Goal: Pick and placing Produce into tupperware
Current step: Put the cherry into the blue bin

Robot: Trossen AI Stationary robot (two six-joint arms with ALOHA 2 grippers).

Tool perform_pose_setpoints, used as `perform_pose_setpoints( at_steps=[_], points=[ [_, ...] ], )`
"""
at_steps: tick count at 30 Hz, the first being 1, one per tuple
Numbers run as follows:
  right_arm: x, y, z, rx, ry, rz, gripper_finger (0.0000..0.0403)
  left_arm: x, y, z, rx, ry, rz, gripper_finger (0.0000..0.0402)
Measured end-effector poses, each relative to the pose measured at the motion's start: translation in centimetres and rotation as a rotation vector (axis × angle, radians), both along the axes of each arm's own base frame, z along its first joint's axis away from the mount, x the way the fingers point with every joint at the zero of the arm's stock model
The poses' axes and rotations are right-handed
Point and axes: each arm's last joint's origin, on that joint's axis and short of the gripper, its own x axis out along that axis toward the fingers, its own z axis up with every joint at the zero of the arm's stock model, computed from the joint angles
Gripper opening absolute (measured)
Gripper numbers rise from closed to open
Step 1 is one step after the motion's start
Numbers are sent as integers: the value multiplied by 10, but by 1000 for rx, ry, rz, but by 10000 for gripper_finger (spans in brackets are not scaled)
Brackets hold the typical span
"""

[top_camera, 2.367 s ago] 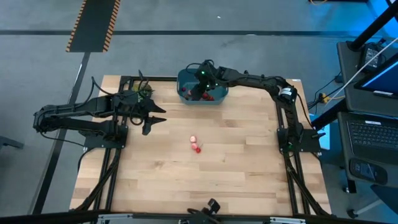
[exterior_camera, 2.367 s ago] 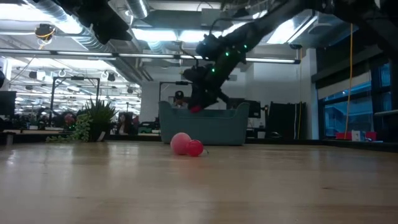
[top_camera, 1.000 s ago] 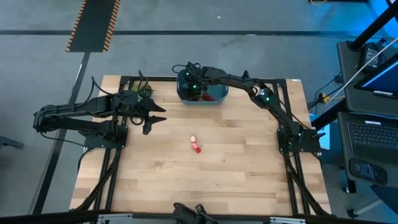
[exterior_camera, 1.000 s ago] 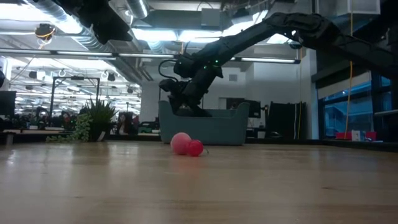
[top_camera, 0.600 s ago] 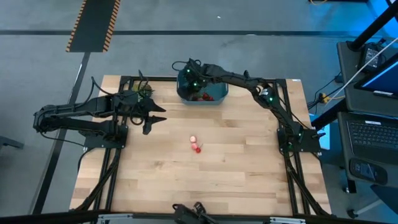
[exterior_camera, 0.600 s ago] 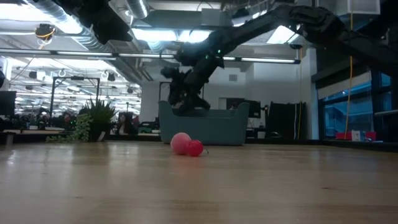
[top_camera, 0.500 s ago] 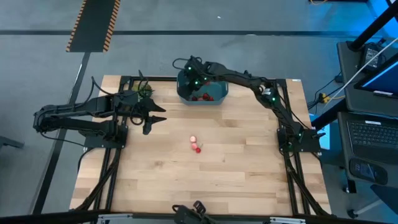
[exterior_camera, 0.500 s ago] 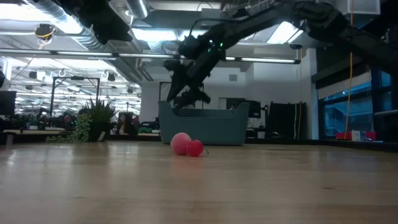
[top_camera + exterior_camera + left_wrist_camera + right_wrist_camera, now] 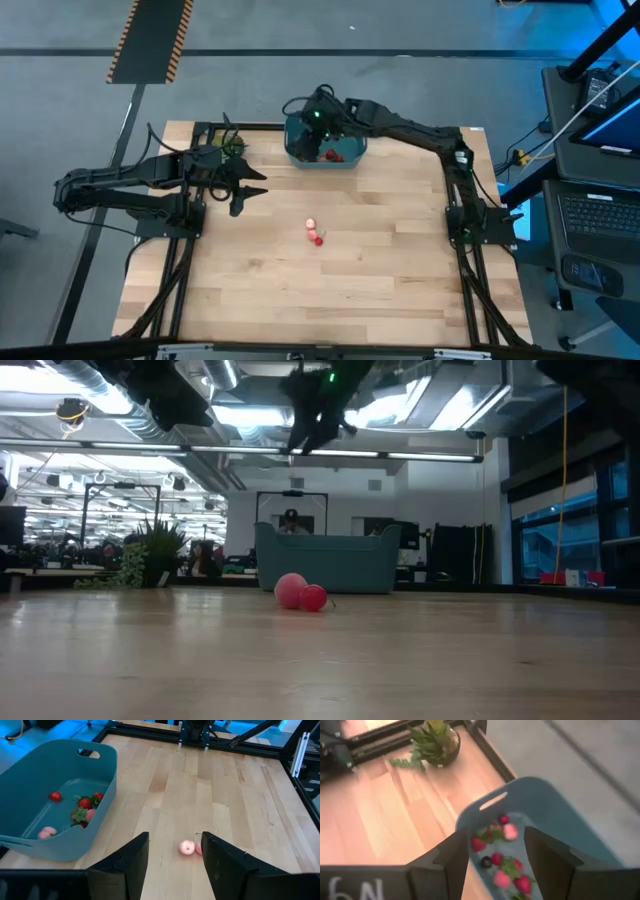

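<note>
The right gripper (image 9: 318, 116) hangs high above the tupperware (image 9: 352, 155), fingers parted and empty, so the produce (image 9: 500, 859) inside lies clear below. The left gripper (image 9: 243, 186), also parted and empty, waits left of the tupperware; three pieces (image 9: 316, 232) sit on the table (image 9: 400, 270) in front of it, presumably next.

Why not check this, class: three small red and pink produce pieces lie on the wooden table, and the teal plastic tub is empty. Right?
Not quite. The teal plastic tub already holds several red produce pieces, as the left wrist view shows. Three small pieces do lie on the wooden table.
</note>
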Motion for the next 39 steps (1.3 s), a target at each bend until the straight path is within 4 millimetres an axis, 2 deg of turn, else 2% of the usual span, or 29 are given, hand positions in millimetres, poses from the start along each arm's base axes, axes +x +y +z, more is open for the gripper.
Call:
perform_pose_setpoints(
  at_steps=[3, 7, 16, 20, 24, 29, 39],
  points=[
    [-9, 28, 16, -91, 57, 32, 190, 0, 0, 0, -1, 0, 1, 174],
    [-30, 58, 29, -132, 177, 31, 190, 0, 0, 0, -2, 0, 2, 174],
    [-74, 107, 37, -200, 405, -157, 190, 0, 0, 0, -2, -1, 2, 174],
    [-81, 130, 38, -220, 426, -101, 190, 0, 0, 0, -2, -1, 3, 174],
    [-92, 149, 30, -191, 480, -5, 190, 0, 0, 0, -2, -1, 3, 174],
    [-118, 155, 6, -140, 506, -26, 190, 0, 0, 0, -1, -3, 3, 174],
    [-152, 159, -47, 81, 276, 150, 191, 0, 0, 0, -2, -2, 3, 174]
  ],
)
